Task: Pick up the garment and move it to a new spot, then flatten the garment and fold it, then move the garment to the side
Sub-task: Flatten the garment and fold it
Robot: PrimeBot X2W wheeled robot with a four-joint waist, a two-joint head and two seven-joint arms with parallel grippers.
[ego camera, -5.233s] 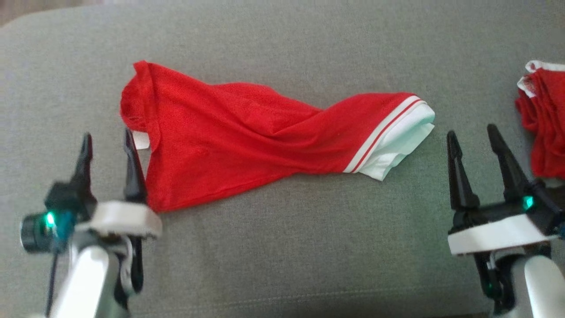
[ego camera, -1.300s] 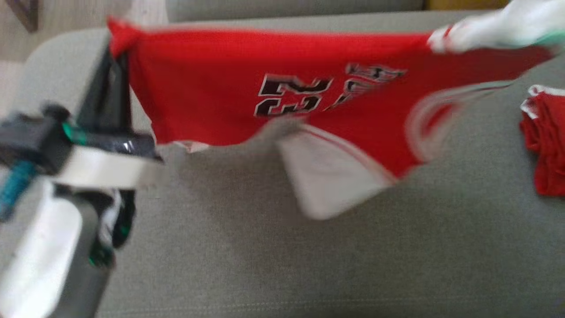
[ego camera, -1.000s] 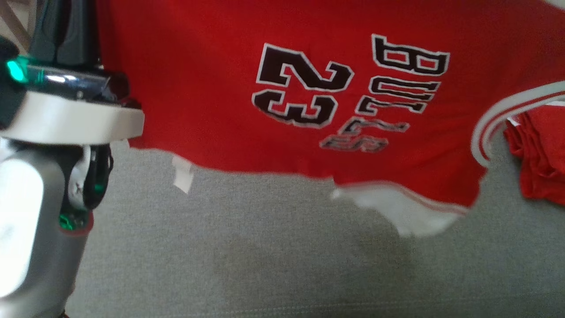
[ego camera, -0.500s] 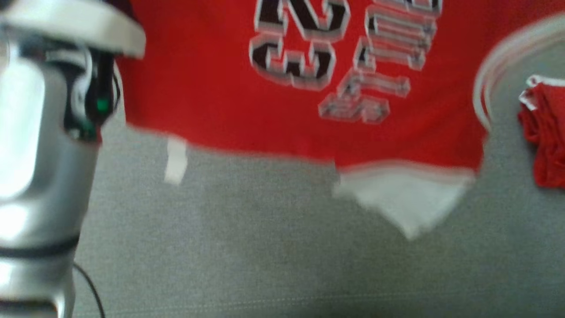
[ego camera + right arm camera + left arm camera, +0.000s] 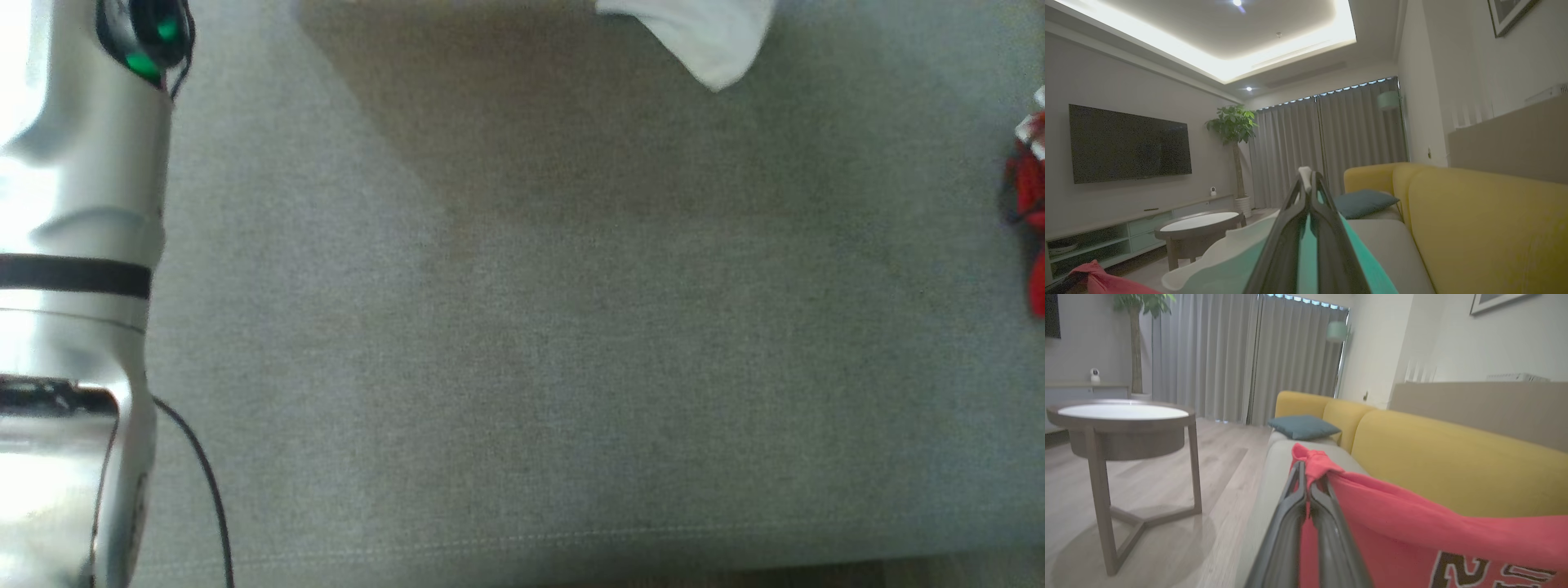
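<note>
— Both sets of fingers?
— The left gripper (image 5: 1306, 473) is pinched tight on a corner of the red garment (image 5: 1412, 522); the right gripper (image 5: 1308, 175) is clamped on its white edge.
— And the garment?
— Aloft above the grey sofa seat (image 5: 522, 327), its white corner at twelve o'clock in the head view; yellow backrest (image 5: 1453, 465) beyond.

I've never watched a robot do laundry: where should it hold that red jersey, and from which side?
Probably two far-apart corners of one edge, each pinched from its outer side. The left gripper is shut on a bunched corner of the red jersey, the right gripper on its white end; limp cloth held so hangs spread, ready to lay flat.
</note>
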